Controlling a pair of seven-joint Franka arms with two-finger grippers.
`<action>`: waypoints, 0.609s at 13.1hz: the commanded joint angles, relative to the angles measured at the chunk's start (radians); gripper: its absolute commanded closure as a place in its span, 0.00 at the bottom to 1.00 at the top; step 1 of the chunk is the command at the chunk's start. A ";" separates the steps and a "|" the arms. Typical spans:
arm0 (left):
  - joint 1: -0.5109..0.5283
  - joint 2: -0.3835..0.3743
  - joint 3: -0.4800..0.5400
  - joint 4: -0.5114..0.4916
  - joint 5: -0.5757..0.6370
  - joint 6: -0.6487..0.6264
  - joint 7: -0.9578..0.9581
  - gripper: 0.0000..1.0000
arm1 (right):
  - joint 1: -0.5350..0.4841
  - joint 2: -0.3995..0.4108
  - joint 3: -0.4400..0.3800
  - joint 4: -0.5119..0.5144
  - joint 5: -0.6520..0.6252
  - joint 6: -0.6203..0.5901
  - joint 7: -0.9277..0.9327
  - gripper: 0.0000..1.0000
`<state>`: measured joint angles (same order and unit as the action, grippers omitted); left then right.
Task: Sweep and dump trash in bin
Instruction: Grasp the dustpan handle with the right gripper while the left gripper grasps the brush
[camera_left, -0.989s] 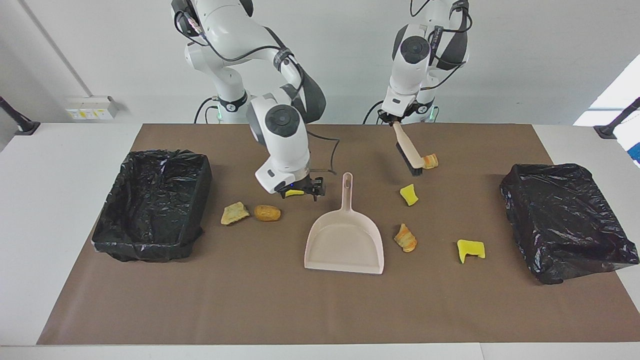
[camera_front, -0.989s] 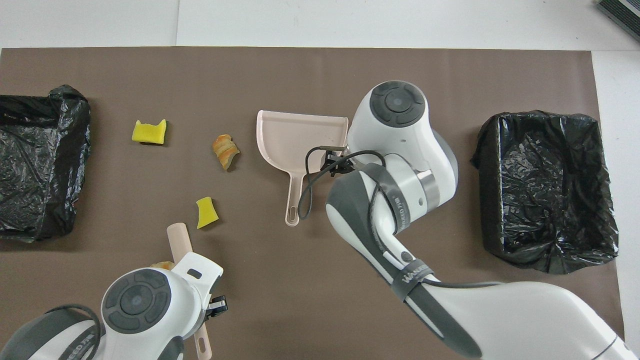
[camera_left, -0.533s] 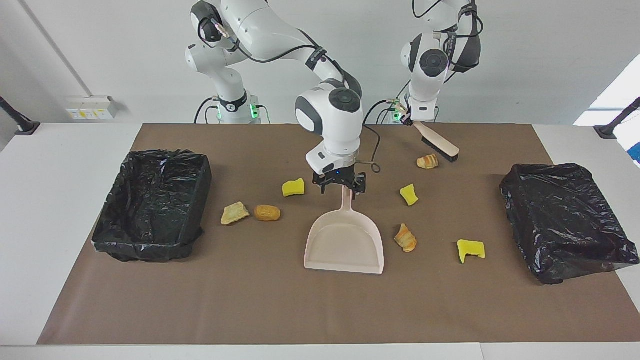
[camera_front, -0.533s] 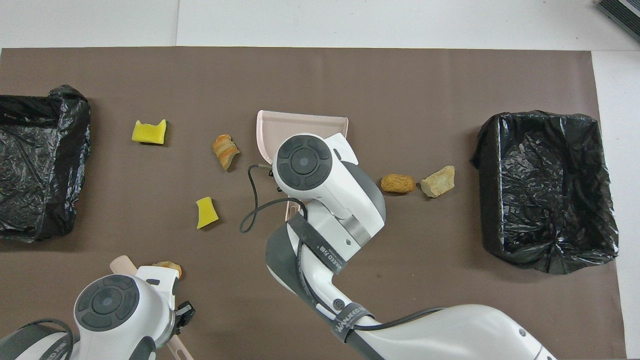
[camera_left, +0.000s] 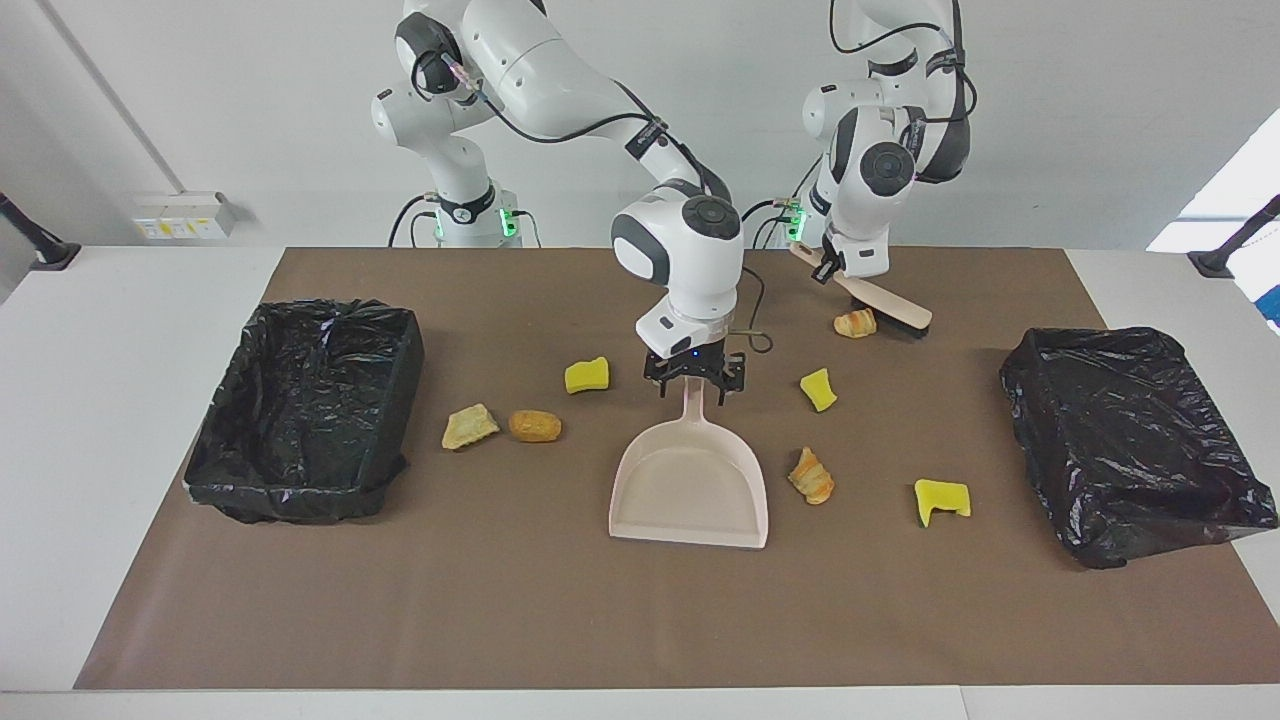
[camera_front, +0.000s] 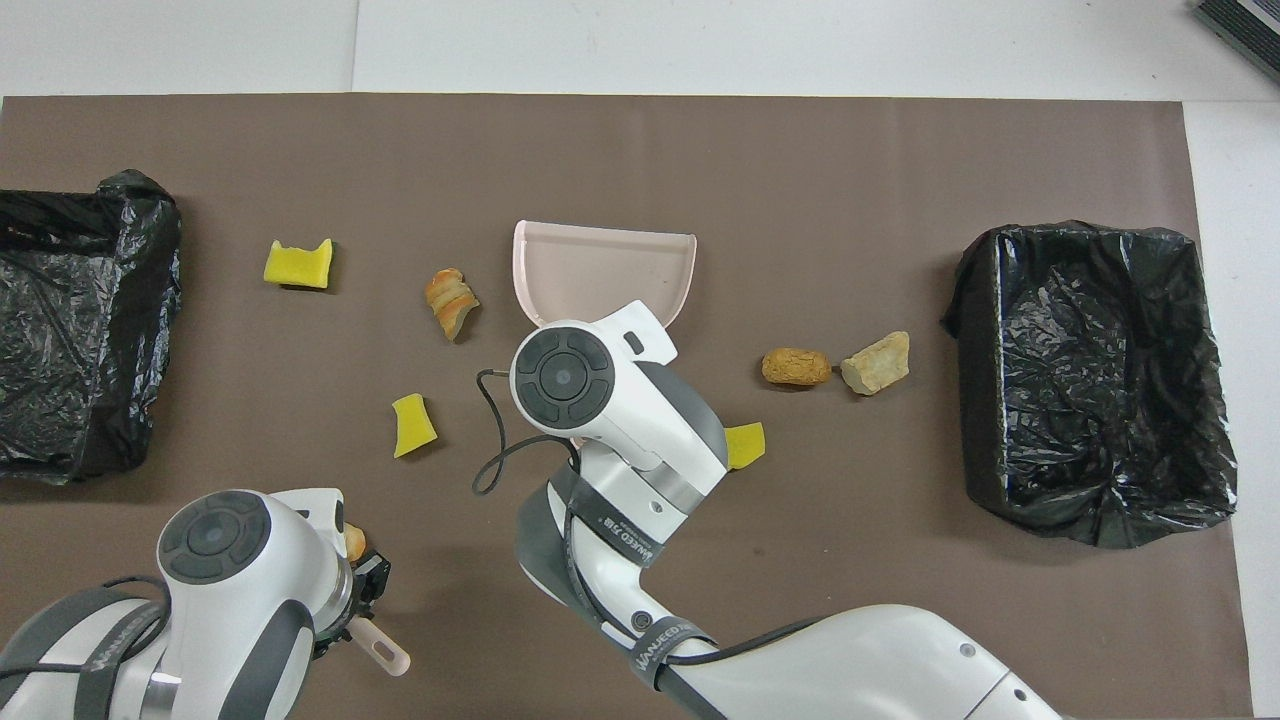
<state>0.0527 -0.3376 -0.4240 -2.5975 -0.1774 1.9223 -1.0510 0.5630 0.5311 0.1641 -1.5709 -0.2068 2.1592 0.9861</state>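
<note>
Seven trash scraps (camera_left: 813, 388) lie loose | right gripper (camera_left: 692, 383) fingers straddle dustpan (camera_left: 690, 485) handle, clamp unclear | left gripper (camera_left: 832, 262) grips brush (camera_left: 880, 298) for sweeping

We are seeing a pale beige dustpan (camera_left: 689, 480) lying on a plain brown mat (camera_left: 560, 620). Beside its handle a bright yellow sponge chunk (camera_left: 586, 375) is showing, and two more yellow chunks (camera_left: 818, 389) (camera_left: 941, 499) are lying toward the left arm's end. An orange-striped piece (camera_left: 811, 475) is lying just beside the pan. The nugget (camera_left: 534, 425) is golden brown and the wedge (camera_left: 469, 427) is tan. Both bins (camera_left: 305, 405) (camera_left: 1135, 440) are wearing glossy black liners. The brush (camera_left: 880, 298) is showing a beige back with black bristles, and the arms are white and grey.
</note>
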 joint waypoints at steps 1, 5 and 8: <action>0.013 0.191 0.017 0.219 0.003 -0.023 -0.027 1.00 | -0.002 -0.011 0.005 0.011 -0.046 -0.039 -0.018 0.16; 0.013 0.319 0.050 0.391 0.018 -0.009 -0.012 1.00 | 0.017 -0.013 0.003 0.009 -0.049 -0.042 -0.021 0.58; 0.012 0.380 0.083 0.488 0.132 -0.023 0.032 1.00 | 0.018 -0.016 0.006 0.011 -0.051 -0.042 -0.032 1.00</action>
<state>0.0596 -0.0077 -0.3655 -2.1874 -0.1109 1.9315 -1.0510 0.5846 0.5259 0.1647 -1.5653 -0.2358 2.1367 0.9830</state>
